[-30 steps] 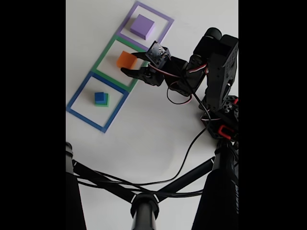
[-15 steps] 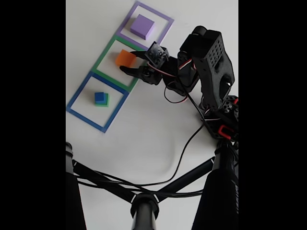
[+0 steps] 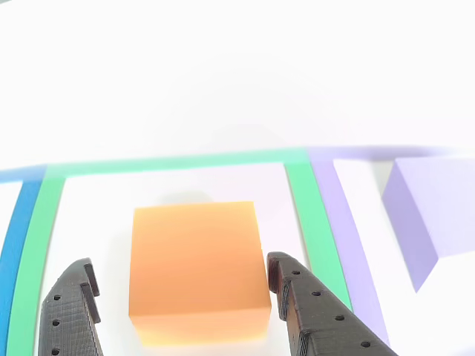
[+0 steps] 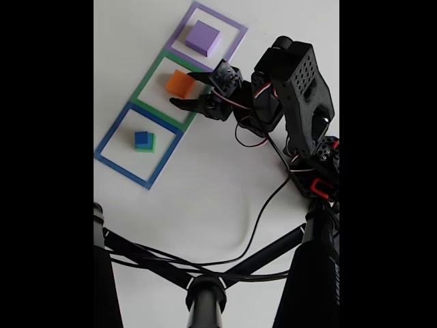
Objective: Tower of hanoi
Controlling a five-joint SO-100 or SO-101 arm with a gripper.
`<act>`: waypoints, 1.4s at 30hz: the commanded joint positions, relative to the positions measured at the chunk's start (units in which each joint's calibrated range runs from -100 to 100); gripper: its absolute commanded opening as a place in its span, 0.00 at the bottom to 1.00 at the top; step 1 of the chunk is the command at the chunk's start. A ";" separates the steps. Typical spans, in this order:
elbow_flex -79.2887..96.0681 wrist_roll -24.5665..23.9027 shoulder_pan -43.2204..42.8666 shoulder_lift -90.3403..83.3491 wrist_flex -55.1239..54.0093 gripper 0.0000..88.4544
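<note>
The pincer [image 3: 178,293] stands wide, one dark finger [image 3: 315,315] on each side of the orange cube [image 3: 194,267], with a slim gap at the left flank only. The cube sits inside the green outline [image 4: 145,85] on the white counter [image 4: 205,198]. The purple block [image 4: 203,37] lies to its right in the other view, and the blue cube [image 4: 141,138] on the green cube [image 4: 149,145] in the blue outline [image 4: 113,133].

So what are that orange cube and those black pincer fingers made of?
The orange cube looks like matte foam or soft plastic: even colour, no shine, slightly rounded edges. The black fingers of the gripper appear to be 3D-printed plastic, judging by the fine layered ridges and small holes.
</note>
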 commanded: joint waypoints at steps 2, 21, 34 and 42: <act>3.10 0.00 -0.67 -12.40 4.87 0.30; -30.81 0.00 -3.65 -76.51 117.26 0.00; -87.54 -1.86 -11.70 -64.97 170.05 0.01; -87.63 -7.44 -18.03 -65.13 171.43 0.01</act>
